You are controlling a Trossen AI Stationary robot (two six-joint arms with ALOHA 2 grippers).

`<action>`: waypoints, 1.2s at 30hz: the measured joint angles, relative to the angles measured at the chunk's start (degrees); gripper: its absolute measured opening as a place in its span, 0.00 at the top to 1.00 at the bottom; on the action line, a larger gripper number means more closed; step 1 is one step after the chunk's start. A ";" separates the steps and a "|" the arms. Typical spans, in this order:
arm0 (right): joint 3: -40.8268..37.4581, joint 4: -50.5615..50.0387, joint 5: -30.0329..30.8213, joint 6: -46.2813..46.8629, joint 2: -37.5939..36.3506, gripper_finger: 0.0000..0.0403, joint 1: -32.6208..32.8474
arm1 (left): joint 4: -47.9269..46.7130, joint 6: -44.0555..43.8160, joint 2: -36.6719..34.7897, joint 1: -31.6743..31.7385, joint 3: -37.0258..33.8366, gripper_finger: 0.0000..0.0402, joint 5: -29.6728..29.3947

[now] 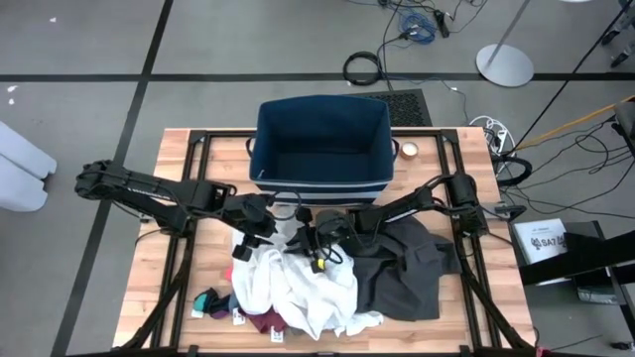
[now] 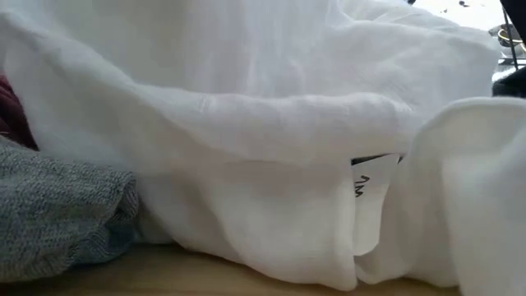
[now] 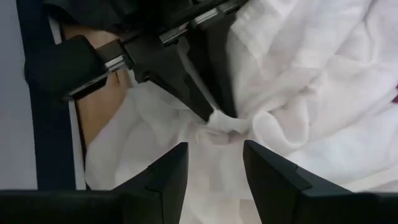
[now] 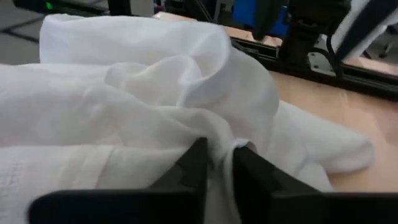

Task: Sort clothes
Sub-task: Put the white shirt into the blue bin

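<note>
one crumpled white garment, pinched by right gripper; left gripper released.

The left gripper hangs over the white garment, its jaws apart with cloth showing between them. Just beyond, the right gripper pinches a bunched fold of that garment. A strip of desk shows alongside.

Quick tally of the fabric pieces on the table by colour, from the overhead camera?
White garment: 1
Dark grey garment: 1
Maroon piece: 1
Teal piece: 1
Pink-red piece: 1
Total visible: at least 5; more may lie hidden under the pile.
</note>
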 joint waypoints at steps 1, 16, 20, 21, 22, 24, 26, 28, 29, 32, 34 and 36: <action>0.73 -1.25 0.32 -0.74 -0.02 0.80 0.16 | 0.01 0.57 0.00 -0.15 0.00 0.59 0.17; 18.81 -32.98 18.08 -11.45 -0.04 0.47 6.52 | -0.18 3.00 0.00 -1.36 0.00 0.59 0.68; 23.71 -40.45 18.04 -11.16 -0.13 0.47 7.41 | 0.03 0.47 0.02 -0.46 -0.02 0.59 1.28; 24.66 -42.58 18.05 -11.14 -0.13 0.48 7.55 | 0.43 0.06 0.02 -0.39 -0.02 0.59 2.25; 25.68 -44.70 18.06 -11.14 -0.13 0.48 7.68 | 0.82 -0.17 0.02 -0.25 -0.02 0.59 3.24; 28.55 -49.54 17.84 -10.78 -0.09 0.48 7.70 | 1.40 -0.20 0.02 -0.17 -0.02 0.59 5.00; 31.49 -53.37 17.77 -10.17 -0.15 0.48 7.68 | 2.18 -0.22 0.02 -0.17 -0.04 0.59 6.79; 32.95 -55.13 17.80 -9.92 -0.26 0.48 7.60 | 3.07 -0.40 0.02 -0.17 -0.04 0.59 7.93; 33.32 -55.16 17.80 -9.92 -0.22 0.48 7.55 | 3.91 -1.08 0.02 -0.17 -0.05 0.59 8.20; 33.65 -54.57 17.69 -9.94 -0.15 0.48 7.53 | 4.89 -4.82 0.29 -0.10 -0.07 0.59 9.75; 33.71 -54.44 17.83 -9.81 -0.15 0.48 7.50 | 5.16 -9.22 0.80 -0.10 -0.07 0.59 10.73; 33.72 -54.57 17.87 -9.24 -0.15 0.48 7.20 | 4.90 -14.46 1.66 -0.11 -0.07 0.59 10.86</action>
